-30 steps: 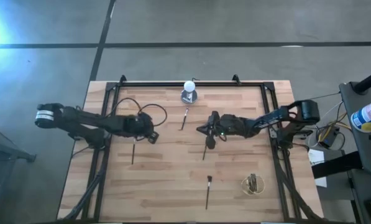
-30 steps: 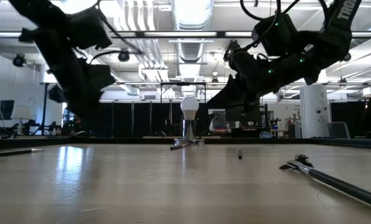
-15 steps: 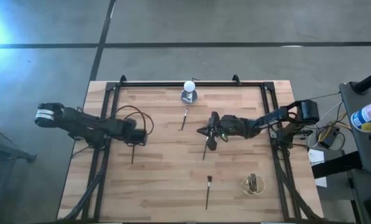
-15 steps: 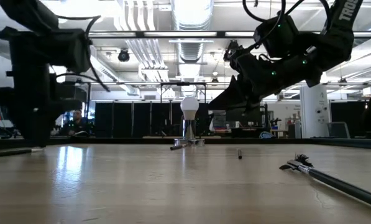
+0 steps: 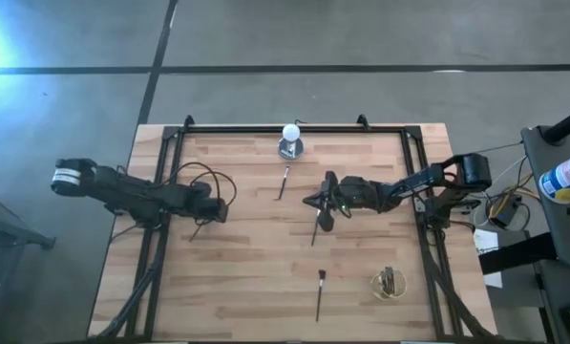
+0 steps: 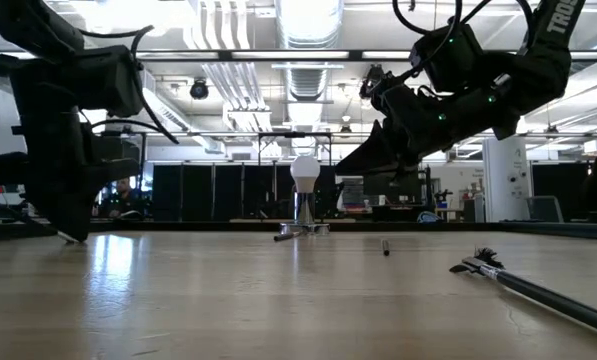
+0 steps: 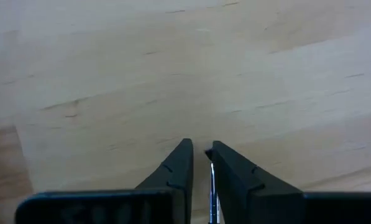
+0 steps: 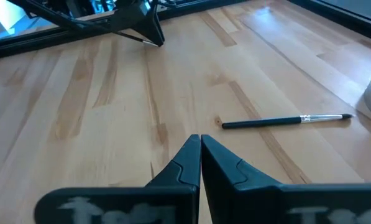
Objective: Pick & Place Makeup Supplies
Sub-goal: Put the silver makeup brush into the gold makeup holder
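Note:
My left gripper (image 5: 208, 216) stands near the table's left edge, pointing steeply down, shut on a thin makeup brush (image 7: 211, 182); it also shows in the low view (image 6: 72, 236) and far off in the right wrist view (image 8: 154, 41). My right gripper (image 5: 307, 201) hovers shut at mid-table above another brush (image 5: 316, 232) that lies flat. One brush (image 8: 284, 122) lies flat near the far edge. Another (image 5: 320, 292) lies flat toward the near edge. My left gripper pinches the brush's slim silvery handle (image 7: 212, 186) between its two fingers. They come from above, slanting steeply down. The brush's dark end (image 7: 208, 152) shows just past the fingertips. I cannot tell whether the brush is clear of the table.
A white ball on a round grey base (image 5: 290, 139) stands at the far edge. A small round cup (image 5: 390, 284) holding brushes stands at the near right. A dark frame (image 5: 265, 129) runs around the tabletop. Bare wood lies between the two arms.
My left gripper has gone toward the table's left edge and down onto the brush lying there, rolling its wrist. It has closed on the brush. The brush no longer lies along its earlier line on the wood. My right gripper has kept still.

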{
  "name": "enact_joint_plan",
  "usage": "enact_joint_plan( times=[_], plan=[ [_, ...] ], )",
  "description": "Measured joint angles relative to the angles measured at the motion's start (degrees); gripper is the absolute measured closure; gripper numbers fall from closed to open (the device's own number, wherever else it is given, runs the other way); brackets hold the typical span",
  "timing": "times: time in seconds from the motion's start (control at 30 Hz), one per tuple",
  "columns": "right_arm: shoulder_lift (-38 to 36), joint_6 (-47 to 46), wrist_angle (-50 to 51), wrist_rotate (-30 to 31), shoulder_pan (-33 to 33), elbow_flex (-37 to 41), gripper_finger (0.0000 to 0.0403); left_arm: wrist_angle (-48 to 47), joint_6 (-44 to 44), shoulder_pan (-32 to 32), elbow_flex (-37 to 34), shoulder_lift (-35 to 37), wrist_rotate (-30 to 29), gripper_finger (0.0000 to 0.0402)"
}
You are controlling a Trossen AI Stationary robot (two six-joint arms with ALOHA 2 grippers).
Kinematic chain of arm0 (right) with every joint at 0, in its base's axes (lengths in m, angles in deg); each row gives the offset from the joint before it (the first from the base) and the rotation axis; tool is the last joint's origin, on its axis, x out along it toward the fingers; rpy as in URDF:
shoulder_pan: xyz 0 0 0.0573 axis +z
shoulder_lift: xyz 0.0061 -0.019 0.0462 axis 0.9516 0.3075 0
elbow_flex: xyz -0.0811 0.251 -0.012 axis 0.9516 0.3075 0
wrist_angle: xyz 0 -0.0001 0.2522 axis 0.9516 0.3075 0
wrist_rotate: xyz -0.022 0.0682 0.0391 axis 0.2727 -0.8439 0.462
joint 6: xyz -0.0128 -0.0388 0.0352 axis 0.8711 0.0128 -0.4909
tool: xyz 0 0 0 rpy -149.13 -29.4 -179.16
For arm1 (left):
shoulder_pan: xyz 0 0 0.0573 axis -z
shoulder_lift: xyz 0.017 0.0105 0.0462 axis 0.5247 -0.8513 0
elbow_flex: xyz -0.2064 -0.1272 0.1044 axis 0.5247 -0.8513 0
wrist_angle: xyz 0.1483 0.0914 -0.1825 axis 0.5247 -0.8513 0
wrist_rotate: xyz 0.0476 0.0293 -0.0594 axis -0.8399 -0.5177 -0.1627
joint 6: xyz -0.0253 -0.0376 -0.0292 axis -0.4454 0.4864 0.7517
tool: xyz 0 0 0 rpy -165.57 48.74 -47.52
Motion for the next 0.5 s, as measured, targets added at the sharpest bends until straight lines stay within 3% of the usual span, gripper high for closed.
enact_joint_plan(
  times=[0.2, 0.5],
  plan=[
    [0.0, 0.0, -0.2, 0.0, 0.0, 0.0, 0.0394, 2.1, -2.1, 0.0, 0.0, 0.0, 0.8, 0.0356],
    [-0.1, -0.1, -0.5, 0.0, 0.0, 0.0, 0.0394, 2.5, -8.8, 0.0, 4.1, 0.0, 4.1, 0.0317]
  ],
)
